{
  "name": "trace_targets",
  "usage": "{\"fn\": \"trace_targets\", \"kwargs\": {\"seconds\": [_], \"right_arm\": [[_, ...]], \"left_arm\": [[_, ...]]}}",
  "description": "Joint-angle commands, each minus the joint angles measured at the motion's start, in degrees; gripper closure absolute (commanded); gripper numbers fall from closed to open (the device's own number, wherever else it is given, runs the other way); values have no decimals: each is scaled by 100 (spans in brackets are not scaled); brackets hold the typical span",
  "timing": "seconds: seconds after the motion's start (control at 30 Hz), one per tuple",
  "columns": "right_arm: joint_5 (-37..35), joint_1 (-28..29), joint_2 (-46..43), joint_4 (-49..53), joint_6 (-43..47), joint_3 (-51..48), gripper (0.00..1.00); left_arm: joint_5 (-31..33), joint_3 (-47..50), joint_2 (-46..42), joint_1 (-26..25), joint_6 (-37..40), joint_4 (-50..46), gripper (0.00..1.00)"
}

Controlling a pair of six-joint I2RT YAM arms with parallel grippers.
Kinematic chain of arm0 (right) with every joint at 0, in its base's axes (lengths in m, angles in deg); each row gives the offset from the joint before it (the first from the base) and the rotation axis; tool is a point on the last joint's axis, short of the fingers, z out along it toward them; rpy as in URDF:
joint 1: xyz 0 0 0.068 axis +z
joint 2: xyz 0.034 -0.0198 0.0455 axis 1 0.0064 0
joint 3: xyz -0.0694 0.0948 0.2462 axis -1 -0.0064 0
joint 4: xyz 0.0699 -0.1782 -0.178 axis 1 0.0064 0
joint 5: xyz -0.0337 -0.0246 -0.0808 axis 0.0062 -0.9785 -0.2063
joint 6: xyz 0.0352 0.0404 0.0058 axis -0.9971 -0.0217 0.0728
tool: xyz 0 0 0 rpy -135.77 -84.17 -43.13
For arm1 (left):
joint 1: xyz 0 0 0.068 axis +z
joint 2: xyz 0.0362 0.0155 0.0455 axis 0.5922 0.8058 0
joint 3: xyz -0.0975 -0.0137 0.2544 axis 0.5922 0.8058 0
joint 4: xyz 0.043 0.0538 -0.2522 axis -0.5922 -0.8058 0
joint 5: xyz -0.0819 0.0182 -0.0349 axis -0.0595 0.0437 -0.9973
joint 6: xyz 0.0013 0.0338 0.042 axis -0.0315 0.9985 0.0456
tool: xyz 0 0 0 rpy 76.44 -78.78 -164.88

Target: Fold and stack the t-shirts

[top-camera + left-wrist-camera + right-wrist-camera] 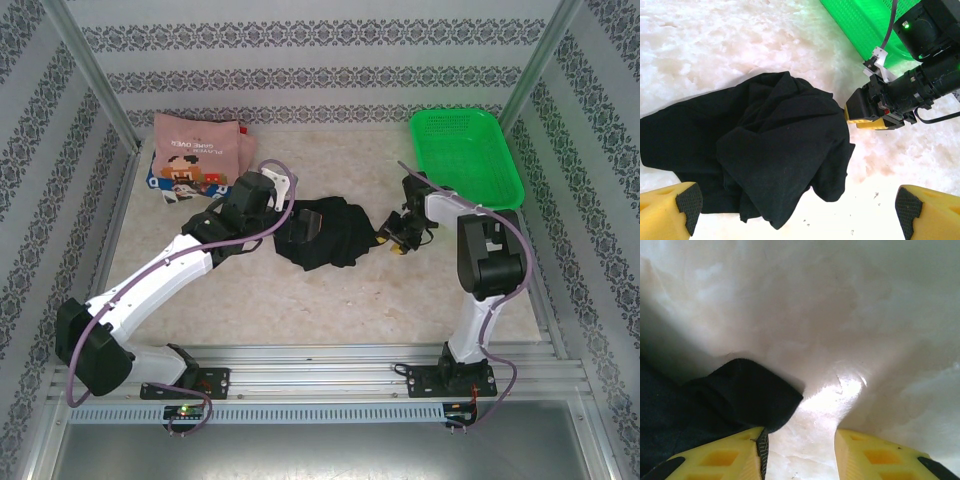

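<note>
The black t-shirt [325, 232] lies crumpled mid-table, seen also in the left wrist view [775, 155] and, as one corner, in the right wrist view [740, 390]. My left gripper [290, 215] hovers over its left part, open wide [797, 205], its fingers [670, 207] standing apart from the cloth. Just right of the shirt my right gripper [393, 235] sits low over the table, jaws part-way apart [800, 460] with bare table between them; the cloth corner touches its left finger [725, 457]. A folded pink t-shirt [200, 140] with the pixel figure rests at the back left, a blue-and-white edge [149, 180] beneath it.
A green mesh basket [465, 155] [865, 30] stands at the back right, close behind the right arm. Metal frame posts and patterned walls close in the table [300, 300] on three sides.
</note>
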Motion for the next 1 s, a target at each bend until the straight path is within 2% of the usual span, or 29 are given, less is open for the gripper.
{"fn": "trace_targets", "kwargs": {"seconds": [0.0, 0.7, 0.83, 0.97], "right_arm": [[-315, 47, 393, -537, -29, 327, 60], [-762, 387, 1237, 455, 147, 1963, 68], [-943, 467, 1478, 808, 200, 2315, 75], [-1009, 486, 1402, 647, 161, 2229, 92]], "left_arm": [[174, -154, -124, -37, 48, 31, 0], [130, -143, -66, -37, 251, 31, 0], [113, -84, -90, -37, 260, 31, 0], [79, -11, -132, -37, 260, 30, 0]]}}
